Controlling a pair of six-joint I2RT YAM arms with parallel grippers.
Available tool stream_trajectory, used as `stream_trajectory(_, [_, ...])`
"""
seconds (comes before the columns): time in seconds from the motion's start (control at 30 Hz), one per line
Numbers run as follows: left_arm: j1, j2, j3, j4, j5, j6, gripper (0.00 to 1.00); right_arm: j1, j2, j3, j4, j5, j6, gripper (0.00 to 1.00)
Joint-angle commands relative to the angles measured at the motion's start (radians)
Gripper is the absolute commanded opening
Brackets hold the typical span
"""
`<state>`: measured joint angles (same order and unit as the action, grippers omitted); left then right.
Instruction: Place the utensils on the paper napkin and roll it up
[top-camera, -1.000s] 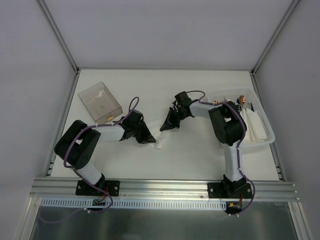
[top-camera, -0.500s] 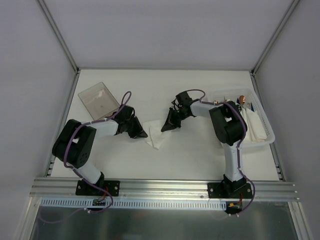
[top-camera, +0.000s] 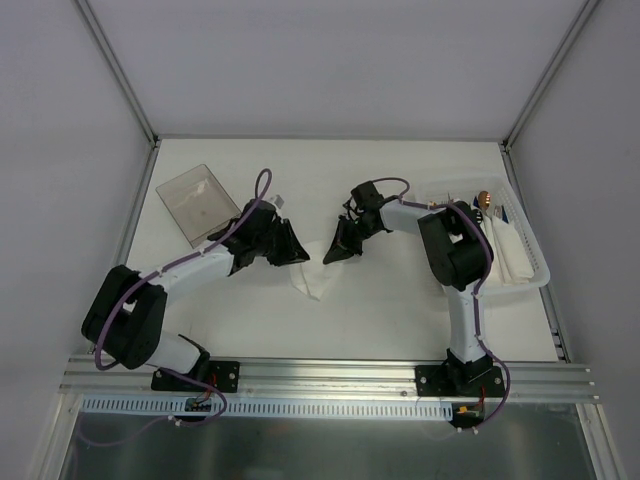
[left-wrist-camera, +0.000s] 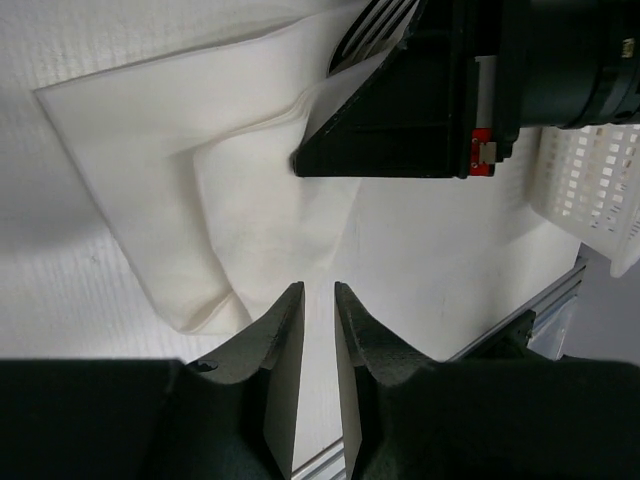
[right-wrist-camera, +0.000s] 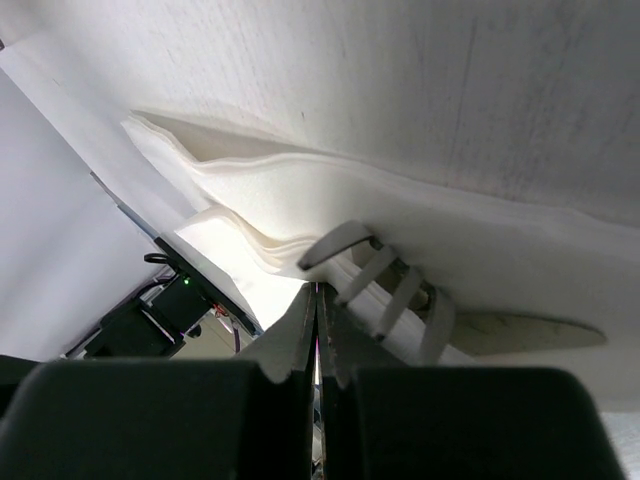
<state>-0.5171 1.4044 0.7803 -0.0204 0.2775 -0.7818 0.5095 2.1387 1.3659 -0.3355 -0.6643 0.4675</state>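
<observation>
While the roll is barely begun: the paper napkin (top-camera: 310, 283) lies at mid-table, creased and partly folded over, not yet a tube.
Fork (right-wrist-camera: 390, 285): it rests on the paper under the right gripper's tip, with a flat silver piece (right-wrist-camera: 520, 335) just beside it; whether that piece is a knife or a spoon cannot be told.
Right gripper (right-wrist-camera: 316, 292): fingers pressed together, tip down at the napkin's 1 o'clock corner in the top view; whether any paper is pinched between them cannot be told.
Left gripper (left-wrist-camera: 318, 292): fingers a narrow slit apart with nothing between them, raised above the napkin's 11 o'clock edge.
Key relation: in the left wrist view the napkin lies at 12 o'clock from the fingertips, its fold line runs roughly 11 to 5 o'clock, and the fork's axis runs 7 to 1.
Nearer arm: the right one touches the napkin; the left is raised clear of it.
Next move, as a judgement: the left gripper would need to catch the loose folded edge and turn it toward the fork.
Tray (top-camera: 535, 275): at 3 o'clock, well apart.
</observation>
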Motion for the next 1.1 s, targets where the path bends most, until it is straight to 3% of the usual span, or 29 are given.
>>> stream_trajectory(0.0, [-0.035, 0.08, 0.036, -0.007, -0.023, -0.033, 0.18, 0.004, 0.047, -0.002, -0.048, 0.117, -0.001, 0.0])
stream_trajectory(0.47, [-0.08, 0.329, 0.025, 0.007, -0.081, -0.143, 0.14, 0.023, 0.043, 0.028, -0.019, 0.045, -0.015, 0.01])
stream_trajectory(0.5, [-0.077, 0.332, 0.014, 0.007, -0.084, -0.154, 0.13, 0.018, 0.038, 0.036, -0.025, 0.039, -0.027, 0.11])
stream_trajectory(0.53, [-0.075, 0.331, -0.007, 0.005, -0.084, -0.171, 0.13, 0.017, 0.033, 0.054, -0.026, 0.035, -0.056, 0.15])
stream_trajectory(0.73, [-0.064, 0.314, -0.05, 0.005, -0.098, -0.182, 0.09, -0.006, 0.0, 0.148, -0.068, 0.0, -0.194, 0.27])
stream_trajectory(0.77, [-0.063, 0.314, -0.05, 0.005, -0.095, -0.177, 0.09, -0.008, -0.005, 0.157, -0.069, -0.011, -0.208, 0.27])
stream_trajectory(0.9, [-0.05, 0.312, -0.052, 0.005, -0.081, -0.151, 0.09, -0.011, -0.023, 0.17, -0.068, -0.015, -0.291, 0.05])
stream_trajectory(1.07, [-0.037, 0.294, -0.059, 0.004, -0.07, -0.129, 0.09, -0.005, 0.024, 0.246, -0.166, -0.009, -0.421, 0.0])
